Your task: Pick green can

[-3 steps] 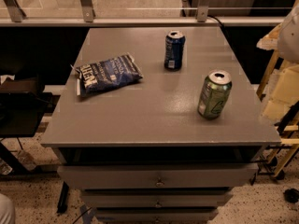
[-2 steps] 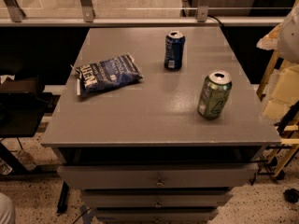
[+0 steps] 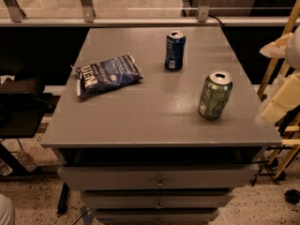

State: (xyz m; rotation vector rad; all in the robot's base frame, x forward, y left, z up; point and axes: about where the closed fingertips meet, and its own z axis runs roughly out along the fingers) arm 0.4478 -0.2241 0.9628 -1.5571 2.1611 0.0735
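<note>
The green can point(image 3: 214, 95) stands upright on the grey table point(image 3: 140, 121), near its right front corner. It is olive-green metal with a silver top and pale markings. My gripper point(image 3: 278, 102) shows as pale cream shapes at the right edge of the camera view. It is beyond the table's right edge, to the right of the can and apart from it. It holds nothing that I can see.
A slimmer dark blue can point(image 3: 174, 50) stands upright toward the back of the table. A blue snack bag point(image 3: 108, 74) lies on the left part. Drawers point(image 3: 159, 179) sit below the tabletop. A yellow frame point(image 3: 281, 41) stands to the right and a rail point(image 3: 140, 20) runs behind.
</note>
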